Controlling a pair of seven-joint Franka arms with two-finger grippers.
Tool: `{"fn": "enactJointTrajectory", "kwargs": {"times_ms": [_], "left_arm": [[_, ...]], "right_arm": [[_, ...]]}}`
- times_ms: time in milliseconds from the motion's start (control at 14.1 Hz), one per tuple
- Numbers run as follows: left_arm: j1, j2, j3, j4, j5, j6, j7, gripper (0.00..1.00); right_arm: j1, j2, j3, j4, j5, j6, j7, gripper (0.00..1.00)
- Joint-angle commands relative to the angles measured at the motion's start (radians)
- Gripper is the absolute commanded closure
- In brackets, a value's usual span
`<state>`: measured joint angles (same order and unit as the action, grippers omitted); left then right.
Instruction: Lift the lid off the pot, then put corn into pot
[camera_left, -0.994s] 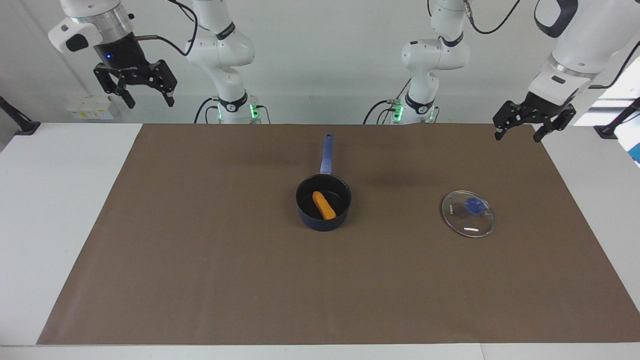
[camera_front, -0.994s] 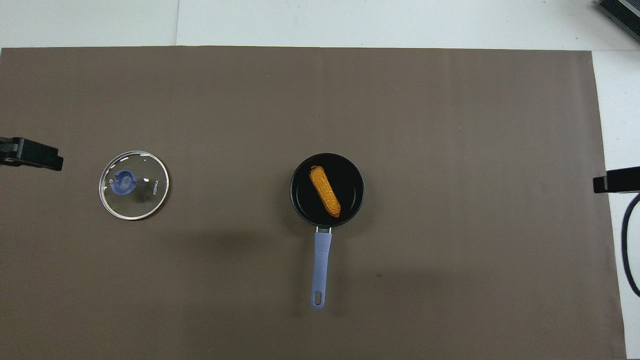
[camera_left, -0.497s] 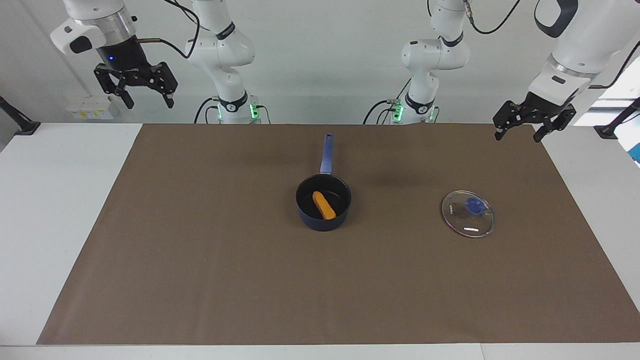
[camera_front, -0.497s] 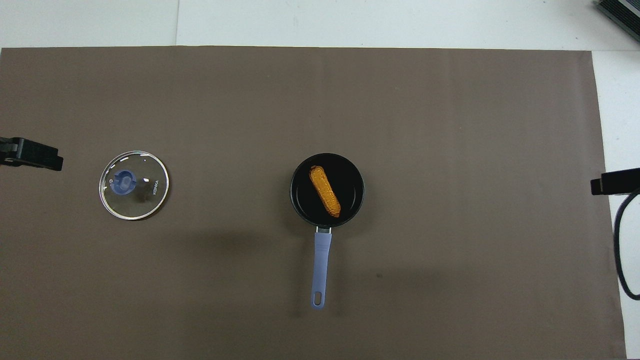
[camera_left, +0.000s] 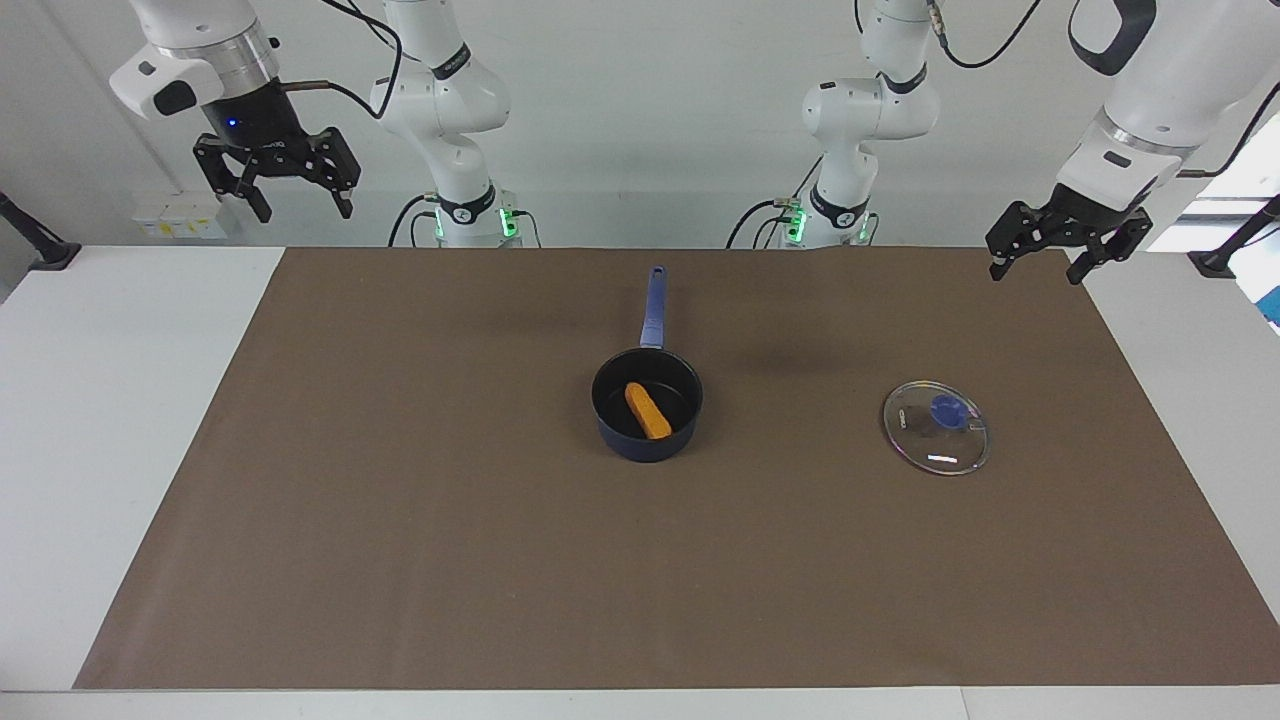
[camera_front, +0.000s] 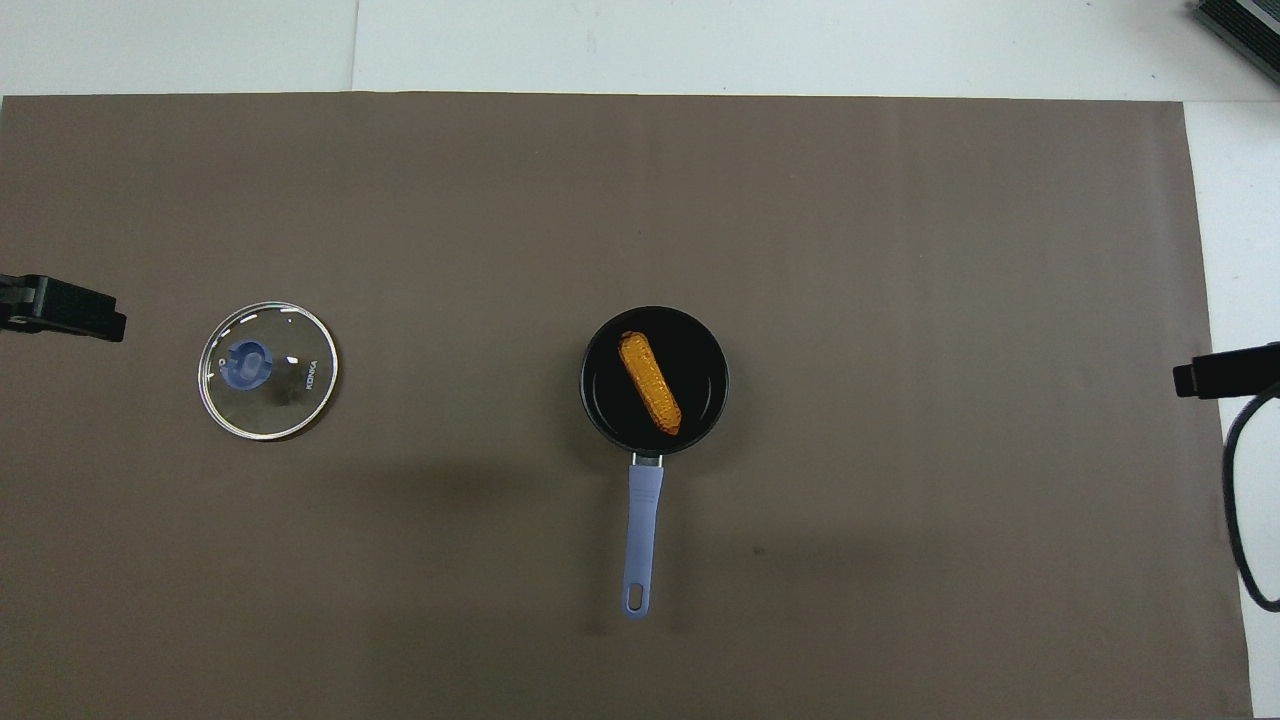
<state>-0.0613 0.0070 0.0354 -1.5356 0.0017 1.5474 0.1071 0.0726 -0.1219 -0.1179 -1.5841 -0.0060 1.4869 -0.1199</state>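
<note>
Since the corn (camera_left: 648, 411) already lies inside the pot (camera_left: 647, 418), and the lid (camera_left: 936, 427) lies flat on the table (camera_left: 400, 560), both steps look done to me. Nothing visibly left except parking the arms.

Status:
- Lid: off the pot, knob up, resting on the brown mat toward the left arm's end of the table, well apart from the pot. It sits below and inboard of the left end effector (camera_left: 1039, 259), not under it.
- Pot: mid-table, roughly midway between the two end effectors and well apart from both. Its handle points toward the robots. Upright, open top.
- Corn: lying diagonally on the pot's black floor, fully within the rim in the overhead view. No part hangs over the edge.
- Left end effector: raised over the mat's edge at the left arm's end, fingers spread, holding nothing.
- Right end effector (camera_left: 277, 188): raised high over the right arm's end of the table, clear of the mat, fingers spread, holding nothing. Pot is well inboard and below it.

Judgement: task complete as far as these views show. Neither end effector touches any object, so nothing is at risk of being dragged. Only the fingertips of each show at the edges of the overhead view, consistent with a parked pose.
</note>
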Motion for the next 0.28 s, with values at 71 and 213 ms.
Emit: {"fn": "enactJointTrajectory", "kwargs": {"times_ms": [71, 213], "left_arm": [[0.0, -0.018, -0.005, -0.021, 0.012, 0.013, 0.002, 0.0], [0.0, -0.018, -0.005, -0.021, 0.012, 0.013, 0.003, 0.0]], "right_arm": [[-0.001, -0.024, 0.001, -0.031, -0.015, 0.016, -0.032, 0.0], [-0.002, -0.022, 0.001, -0.03, -0.015, 0.016, -0.023, 0.0]]}}
